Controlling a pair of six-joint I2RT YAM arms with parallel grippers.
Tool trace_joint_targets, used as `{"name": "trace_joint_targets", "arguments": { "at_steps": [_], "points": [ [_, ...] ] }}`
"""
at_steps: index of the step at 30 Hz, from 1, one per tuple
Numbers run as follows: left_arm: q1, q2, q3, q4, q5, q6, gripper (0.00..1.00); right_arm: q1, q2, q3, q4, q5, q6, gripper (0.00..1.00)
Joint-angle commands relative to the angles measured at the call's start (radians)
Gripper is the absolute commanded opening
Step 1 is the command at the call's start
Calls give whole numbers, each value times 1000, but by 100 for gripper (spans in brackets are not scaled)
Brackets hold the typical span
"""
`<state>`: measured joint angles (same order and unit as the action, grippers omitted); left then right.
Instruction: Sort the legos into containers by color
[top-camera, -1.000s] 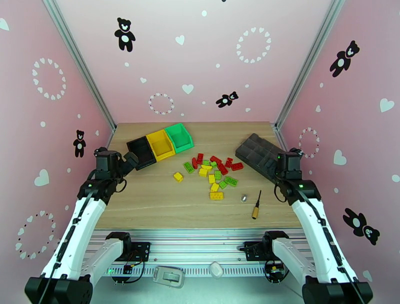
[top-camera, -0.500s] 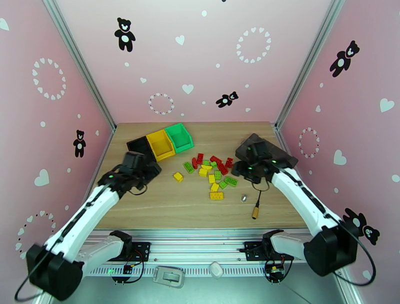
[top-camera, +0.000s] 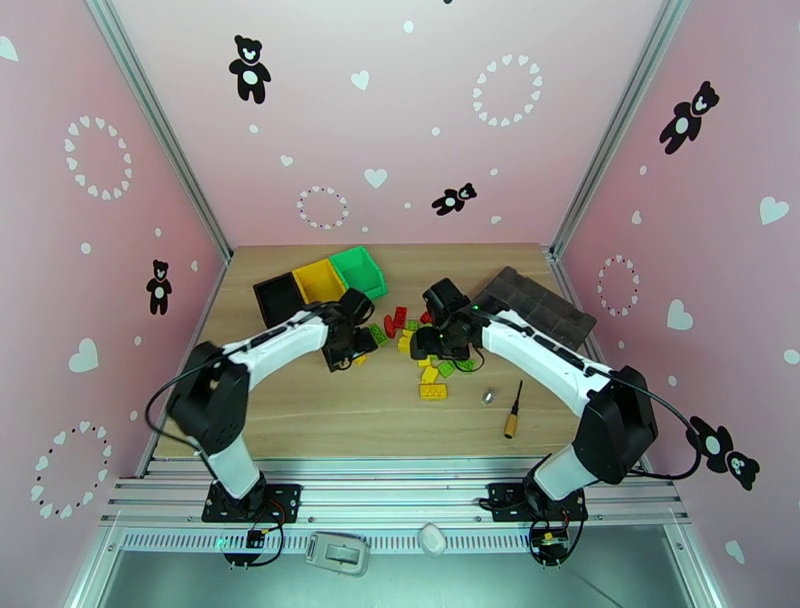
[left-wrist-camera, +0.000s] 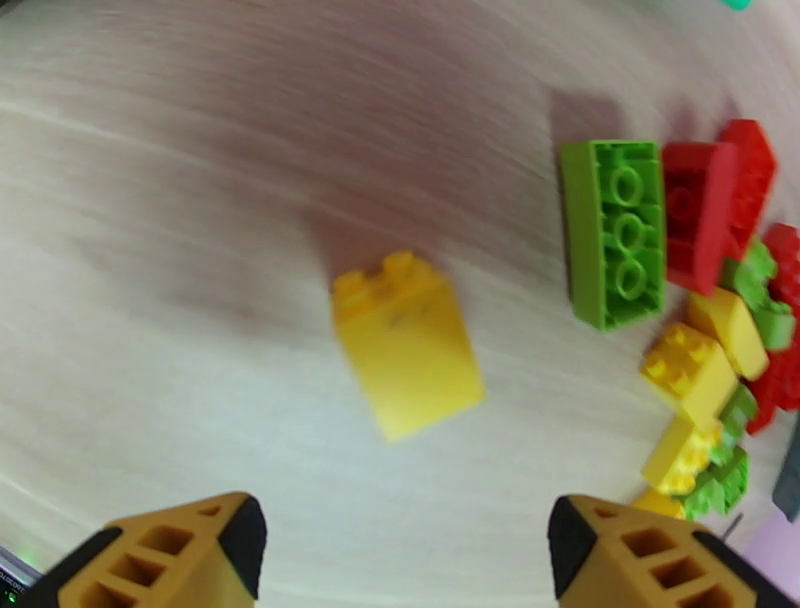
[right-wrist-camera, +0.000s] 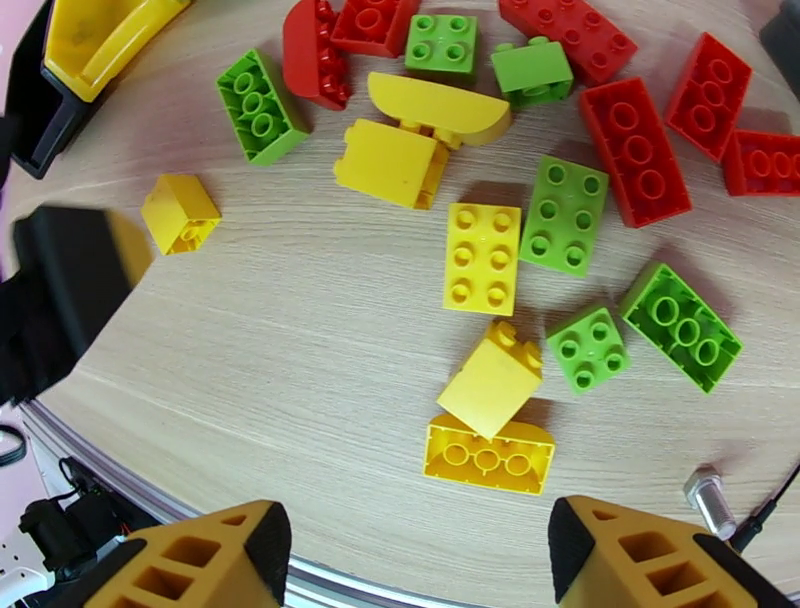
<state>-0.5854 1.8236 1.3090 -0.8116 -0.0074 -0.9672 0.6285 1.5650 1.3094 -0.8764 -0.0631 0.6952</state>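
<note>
- Bench (top-camera: 300, 410): pale wood. All the work lies in its middle and far half.
- Tray (top-camera: 540, 305): dark and flat, far right, right beside the pile. I leave it alone.
- Bins (top-camera: 322, 283): black, yellow and green, joined in a row at far left. I see no brick in them.
- Left claw (left-wrist-camera: 400, 530): released, nothing between the fingers, hanging over a lone yellow brick (left-wrist-camera: 405, 345) that sits left of the pile, near the bins.
- Right claw (right-wrist-camera: 418, 530): released too and empty, above the near end of the pile.
- Legos (top-camera: 432, 391): red, yellow and green, loose mid-bench, some touching. One yellow (right-wrist-camera: 492, 378) leans tilted on an upturned yellow (right-wrist-camera: 488, 455).
- Handling, my read: light, stiff, smooth-walled plastic. It won't crush, but could squirt out of a skewed pinch.
- I'd take hold across two flat side walls, clear of studs and slopes.
- I'd start with the lone brick, since nothing crowds it.
- Pen tool (top-camera: 514, 409) and a metal bit (top-camera: 488, 395): near right, not mine to sort.
</note>
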Motion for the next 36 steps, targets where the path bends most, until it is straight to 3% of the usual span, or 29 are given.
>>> {"name": "trace_joint_targets", "arguments": {
  "at_steps": [1, 11, 16, 24, 28, 32, 36],
  "points": [
    [0, 67, 75, -60, -9, 27, 79, 0, -8, 35, -51, 56, -13, 75],
    [53, 187, 175, -92, 7, 63, 74, -11, -3, 32, -74, 77, -11, 74],
    [52, 201, 182, -95, 7, 70, 71, -23, 8, 74, -140, 152, 20, 71],
    [50, 201, 161, -77, 18, 58, 59, -33, 56, 132, -213, 194, 21, 61],
    [48, 198, 150, -69, 20, 52, 50, -33, 31, 87, -165, 209, 34, 62],
    [47, 184, 140, -58, 27, 54, 38, -44, 20, 77, -133, 93, -2, 64],
    [47, 150, 140, -64, 26, 62, 33, -44, -6, 32, -37, -3, -13, 71]
  ]
}}
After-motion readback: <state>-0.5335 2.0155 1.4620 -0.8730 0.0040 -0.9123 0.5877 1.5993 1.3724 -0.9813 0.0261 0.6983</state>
